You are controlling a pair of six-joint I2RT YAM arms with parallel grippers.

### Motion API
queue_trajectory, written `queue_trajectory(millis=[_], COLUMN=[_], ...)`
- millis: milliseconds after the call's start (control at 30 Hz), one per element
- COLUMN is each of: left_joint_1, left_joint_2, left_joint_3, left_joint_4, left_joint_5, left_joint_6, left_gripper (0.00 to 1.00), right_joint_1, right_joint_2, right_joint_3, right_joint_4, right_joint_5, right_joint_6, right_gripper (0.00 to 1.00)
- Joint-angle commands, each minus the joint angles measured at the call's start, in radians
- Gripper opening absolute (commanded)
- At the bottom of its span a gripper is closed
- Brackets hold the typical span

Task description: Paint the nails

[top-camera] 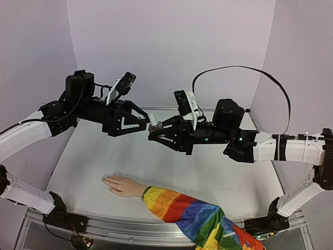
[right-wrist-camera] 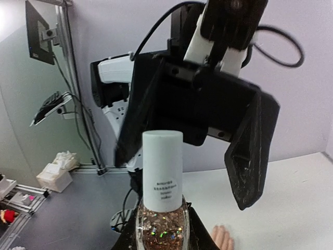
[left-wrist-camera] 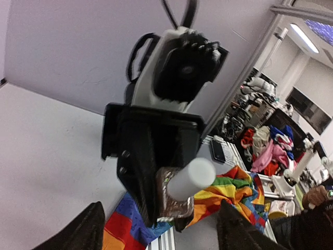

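Pale lilac walls enclosed the white table (top-camera: 208,172), where the peach mannequin hand (top-camera: 122,185) in a rainbow-striped sleeve (top-camera: 192,216) lay near the front edge, its nails (top-camera: 106,179) barely distinguishable. Well above them, the right gripper (top-camera: 154,133) clamped a clear glitter-filled bottle (right-wrist-camera: 158,221). The left gripper (top-camera: 146,122) stood with jaws apart either side of its white cap (right-wrist-camera: 162,169).

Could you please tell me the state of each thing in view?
Left hand: open, near the cap.
Right hand: shut on bottle.
Bottle: gripped, capped.
Cap: on the bottle.
Mannequin hand: flat on table, palm down.
Nails: too small to tell.
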Motion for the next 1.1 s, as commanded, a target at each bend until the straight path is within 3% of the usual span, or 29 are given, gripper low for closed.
queue_trajectory(millis=[0,133,267,500,633,800,1000,1067], left_joint_1=[0.014,0.016,0.016,0.016,0.016,0.016,0.016,0.016], left_joint_2=[-0.036,-0.056,-0.072,-0.070,-0.057,-0.057,-0.047,-0.041], left_joint_3=[0.065,0.079,0.072,0.073,0.077,0.069,0.070,0.074], left_joint_4=[-0.163,-0.232,-0.211,-0.194,-0.198,-0.216,-0.217,-0.217], left_joint_5=[-0.221,-0.402,-0.430,-0.468,-0.475,-0.469,-0.453,-0.438], left_joint_6=[-0.036,-0.095,-0.147,-0.175,-0.177,-0.166,-0.156,-0.149], left_gripper=[0.82,0.81,0.65,0.70,0.50,0.40,0.21,0.10], right_joint_1=[-0.004,0.004,0.058,0.164,0.186,0.198,0.206,0.206], right_joint_2=[-0.071,-0.050,0.001,0.114,0.147,0.162,0.196,0.199], right_joint_3=[0.031,0.045,0.066,0.171,0.206,0.226,0.263,0.271], right_joint_4=[-0.073,-0.121,-0.122,-0.143,-0.148,-0.149,-0.148,-0.142], right_joint_5=[0.332,0.544,0.743,0.909,0.915,0.920,0.897,0.884], right_joint_6=[-0.118,-0.132,-0.147,-0.239,-0.243,-0.244,-0.240,-0.232], right_gripper=[0.00,0.00,0.00,0.00,0.00,0.00,0.00,0.00])
